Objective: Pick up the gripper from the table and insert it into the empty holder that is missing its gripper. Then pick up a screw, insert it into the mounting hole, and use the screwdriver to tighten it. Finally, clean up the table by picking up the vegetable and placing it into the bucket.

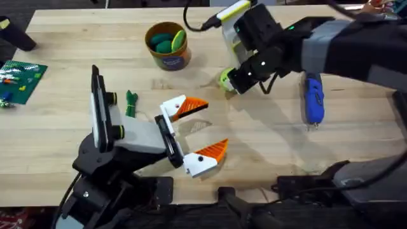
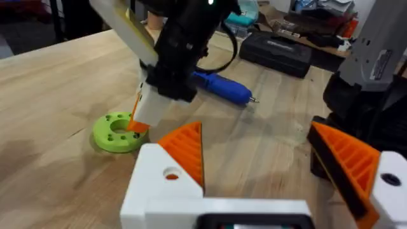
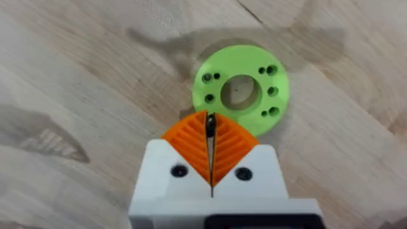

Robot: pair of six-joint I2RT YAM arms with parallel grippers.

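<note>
Right claw (image 3: 210, 137) pinched on what looks like 1 screw (image 3: 210, 125), touching green disc's (image 3: 240, 89) rim

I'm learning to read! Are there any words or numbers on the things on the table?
None can be read.
The bucket has a dark blue label band: print too blurred.
The green circuit board has markings: too small.
The screwdriver and green ring show no writing.

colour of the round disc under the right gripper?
Bright lime green disc, with small dark holes; right wrist view shows it best.
</note>
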